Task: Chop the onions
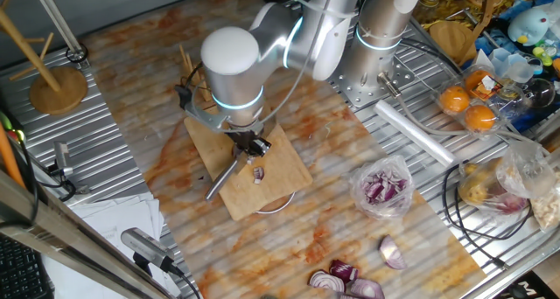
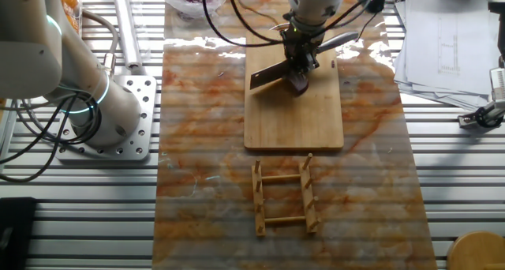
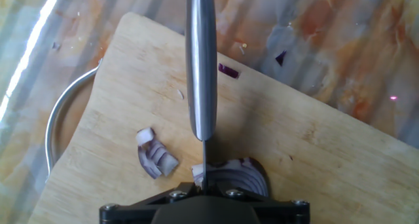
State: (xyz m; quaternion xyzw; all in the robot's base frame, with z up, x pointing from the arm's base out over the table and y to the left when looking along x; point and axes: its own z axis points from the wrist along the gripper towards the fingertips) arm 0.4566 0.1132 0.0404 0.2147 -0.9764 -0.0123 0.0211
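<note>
Tool (image 2: pixel 301 62) pinched a steel knife (image 3: pixel 201 73); we saw its thin blade edge on layered purple onions (image 3: pixel 230 178) atop the wooden cutting board (image 2: pixel 293 112), marbled counter (image 2: pixel 205 144) beneath.

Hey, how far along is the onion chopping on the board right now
Early stage, by the look of it. Done: a few small cut onion pieces lie loose on the cutting board. In hand: the gripper holds the knife, its blade edge sitting on a larger onion wedge. Left: that wedge remains mostly whole, and more onion chunks lie on the table, off the board.
</note>
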